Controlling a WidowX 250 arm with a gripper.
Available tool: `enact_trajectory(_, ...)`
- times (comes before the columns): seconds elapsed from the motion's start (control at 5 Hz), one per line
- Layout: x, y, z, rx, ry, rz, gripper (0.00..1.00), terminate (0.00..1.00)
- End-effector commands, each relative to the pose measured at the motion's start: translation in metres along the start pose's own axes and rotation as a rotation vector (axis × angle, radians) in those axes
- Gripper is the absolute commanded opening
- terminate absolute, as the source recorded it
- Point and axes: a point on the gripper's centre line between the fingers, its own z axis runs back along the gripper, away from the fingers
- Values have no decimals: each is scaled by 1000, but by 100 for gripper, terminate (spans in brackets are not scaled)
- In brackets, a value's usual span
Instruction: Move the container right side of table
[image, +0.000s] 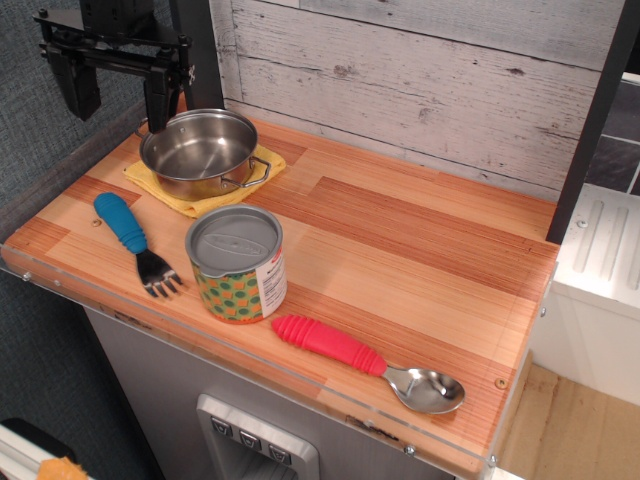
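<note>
Grey-lidded and dot-labelled, the tin can (237, 264) stands upright near the front edge of the worktop (420, 240), between a blue-handled fork (135, 243) and a red-handled spoon (365, 363) that lies just beside its base. Well apart, the gripper (112, 85) hangs empty with fingers spread above the back-left corner, by the steel pot (200, 152). A good grasp likely comes straight down, closing across the can's sides — then a lift high enough to carry it clear over the spoon.

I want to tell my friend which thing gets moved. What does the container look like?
Find the striped wooden table and look near its front edge, left of the middle. The container stands upright between a blue-handled fork and a red-handled spoon. It alone is a short tin can with a grey lid and a green-and-orange dotted label.
</note>
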Motion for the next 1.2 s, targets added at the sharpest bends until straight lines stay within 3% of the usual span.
enact_trajectory(0.0, 0, 0, 0, 0, 0, 0, 100, 0)
enact_trajectory(0.2, -16, 4, 8, 52, -1, -99, 100, 0)
enact_trajectory(0.4, -39, 3, 9, 42, 38, -232, 100, 0)
enact_trajectory(0.6, -68, 3, 10, 87, 105, -355, 100, 0)
enact_trajectory(1.0, -98, -9, -15, -25, 181, -633, 100, 0)
